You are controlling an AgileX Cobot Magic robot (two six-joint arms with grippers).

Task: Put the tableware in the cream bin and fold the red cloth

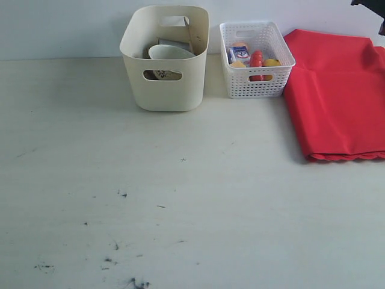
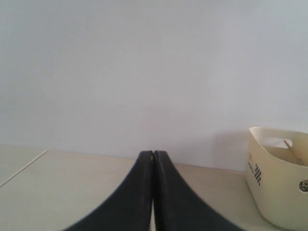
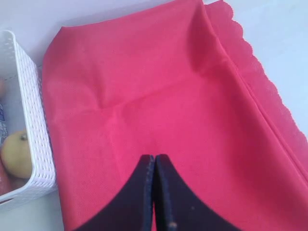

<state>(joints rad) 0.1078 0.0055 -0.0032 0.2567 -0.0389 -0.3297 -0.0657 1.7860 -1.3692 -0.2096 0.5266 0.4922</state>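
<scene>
The cream bin (image 1: 163, 90) stands at the back of the table and shows at the edge of the left wrist view as well (image 2: 276, 192). Tableware lies inside it: a pale bowl (image 1: 171, 52) on top, something steel behind it, and something brown behind the handle cut-out. The red cloth (image 1: 337, 90) lies flat at the back right, its scalloped edge (image 1: 349, 156) toward the front. My right gripper (image 3: 155, 157) hovers over the red cloth (image 3: 159, 96), shut and holding nothing. My left gripper (image 2: 153, 153) is shut and empty, high over the table, with the bin off to one side.
A white lattice basket (image 1: 255, 60) with a lemon (image 3: 17, 154), a milk carton (image 1: 239, 54) and other food stands between the bin and the cloth. A dark piece of the right arm (image 1: 367, 3) shows at the top right corner. A wall is behind.
</scene>
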